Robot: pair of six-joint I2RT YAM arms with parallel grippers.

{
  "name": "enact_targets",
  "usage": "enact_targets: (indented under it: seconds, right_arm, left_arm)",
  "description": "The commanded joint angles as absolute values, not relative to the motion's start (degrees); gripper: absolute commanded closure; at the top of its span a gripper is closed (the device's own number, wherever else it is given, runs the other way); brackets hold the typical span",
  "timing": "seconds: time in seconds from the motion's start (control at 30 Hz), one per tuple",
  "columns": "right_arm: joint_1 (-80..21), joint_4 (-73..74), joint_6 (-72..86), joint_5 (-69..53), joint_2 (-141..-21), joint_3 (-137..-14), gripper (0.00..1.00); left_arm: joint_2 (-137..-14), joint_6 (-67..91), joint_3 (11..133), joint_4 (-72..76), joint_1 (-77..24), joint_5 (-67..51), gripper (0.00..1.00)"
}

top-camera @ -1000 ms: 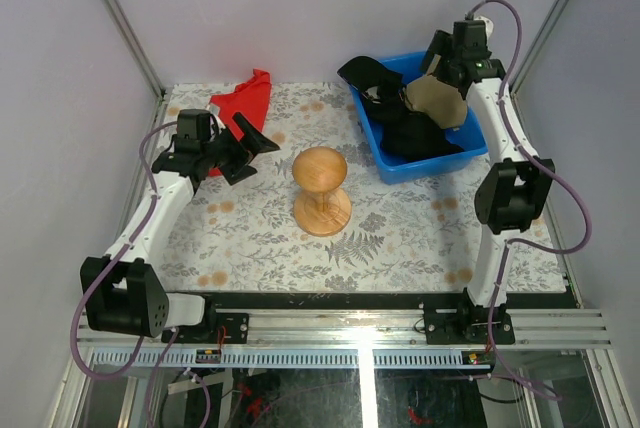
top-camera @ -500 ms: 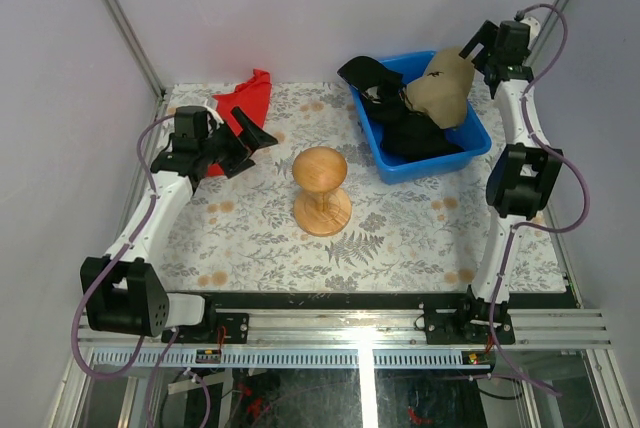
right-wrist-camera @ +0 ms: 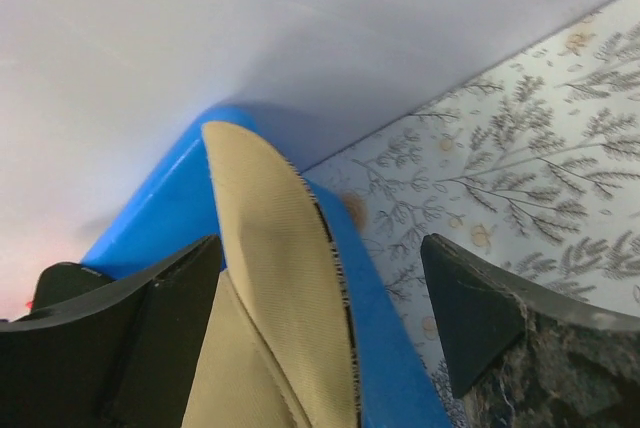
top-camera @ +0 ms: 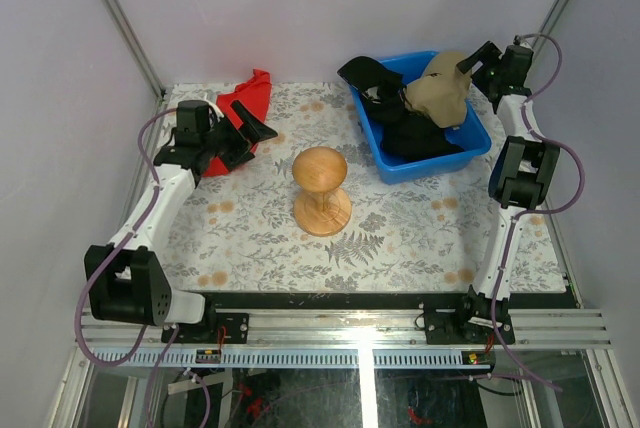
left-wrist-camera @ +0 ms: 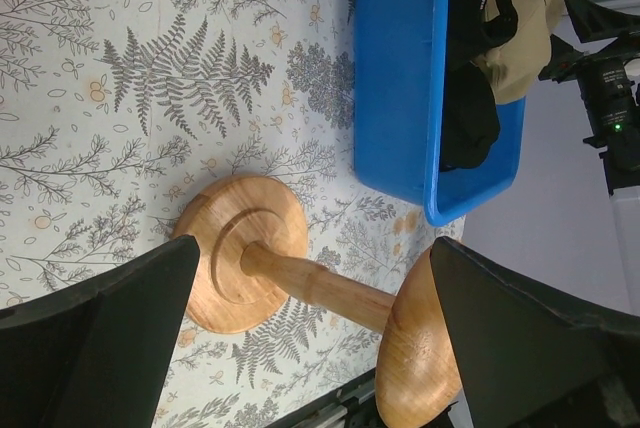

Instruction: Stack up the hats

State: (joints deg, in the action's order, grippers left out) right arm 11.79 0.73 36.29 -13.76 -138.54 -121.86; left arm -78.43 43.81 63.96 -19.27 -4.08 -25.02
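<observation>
The hats lie in a blue bin point(top-camera: 470, 138) at the back right. A tan hat point(top-camera: 442, 90) leans on its far right corner, over black hats point(top-camera: 408, 133); another black hat point(top-camera: 365, 73) hangs over the bin's left rim. My right gripper point(top-camera: 468, 65) is at that corner, open. In the right wrist view the tan hat's brim point(right-wrist-camera: 285, 278) stands between the spread fingers of this gripper point(right-wrist-camera: 320, 288), above the bin's rim point(right-wrist-camera: 375, 323). My left gripper point(top-camera: 258, 128) hovers open at the back left, empty, aimed at the wooden stand point(left-wrist-camera: 300, 283).
The round-topped wooden stand point(top-camera: 320, 188) rises from the middle of the fern-patterned table point(top-camera: 400, 228). A red cloth point(top-camera: 245, 98) lies at the back left, just behind the left gripper. Grey walls close in the back and both sides.
The right gripper swung from above the bin out to its far right corner, and the tan hat now leans up against that corner. The left gripper drifted slightly back.
</observation>
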Motion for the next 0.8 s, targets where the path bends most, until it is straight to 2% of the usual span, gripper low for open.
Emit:
enact_targets:
  seconds: [0.0,0.13,0.23,0.3,0.37,0.4,0.53,0.6,0.77]
  right_arm:
    - [11.6,-9.02,37.76,-19.65,-136.24,-120.74,0.13]
    - [11.59,-9.74,38.6,-22.07,-137.54,-122.72,0.17]
    - [11.6,-8.17,38.77,-23.28,-139.17,-125.28,0.27]
    - [11.6,-7.57,38.19,-22.73,-138.68,-125.22,0.41]
    - [11.6,-6.69,37.23,-21.93,-137.66,-124.78,0.63]
    - [11.6,-6.42,36.6,-21.89,-137.16,-124.67,0.7]
    - [11.6,-5.05,35.59,-23.25,-136.7,-125.38,0.83]
    - [11.6,-4.92,36.01,-24.3,-136.3,-125.15,0.98]
    - [11.6,-7.96,39.05,-25.06,-132.54,-121.3,1.0]
  left_arm:
    - [-79.54,44.59,65.65,-14.64,-3.85,-24.09,0.0]
    - [-80.33,45.15,65.45,-13.9,-3.79,-23.97,0.0]
    - [-80.92,45.42,65.45,-13.49,-3.85,-24.07,0.0]
    - [-81.19,45.56,65.61,-13.34,-3.85,-24.15,0.0]
    - [-81.43,45.7,65.64,-13.07,-3.88,-24.31,0.0]
    - [-81.51,45.78,65.63,-12.95,-3.88,-24.35,0.0]
    - [-81.35,45.4,65.69,-12.73,-3.89,-24.7,0.0]
    - [-81.1,45.07,65.8,-13.03,-3.79,-24.6,0.0]
    - [-79.98,44.35,65.51,-13.83,-3.86,-24.26,0.0]
